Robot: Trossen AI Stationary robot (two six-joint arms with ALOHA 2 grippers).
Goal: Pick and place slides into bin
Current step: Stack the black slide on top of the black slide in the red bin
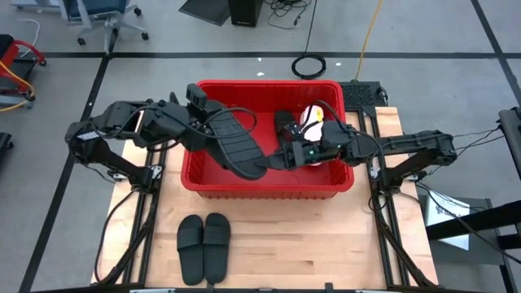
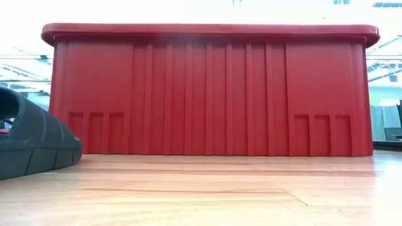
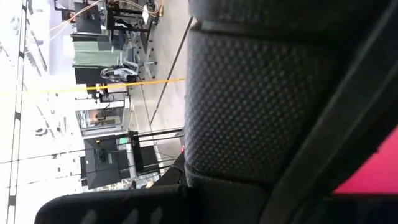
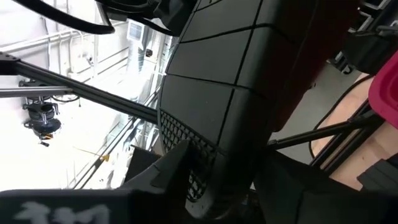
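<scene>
Slides are partly packed: one black slide [image 1: 236, 140] hangs over the bin [image 1: 213, 184], its ribbed sole up, with the left fingers [image 1: 205, 120] at one end and the right fingers [image 1: 281, 156] at the other (I cannot tell how tight either pair closes). A pale slide [image 1: 313, 116] lies inside already, and a black pair [image 1: 203, 247] waits on the counter [image 1: 326, 244]. To do well, I think, one side should let go first and the slide should come low before release.
</scene>
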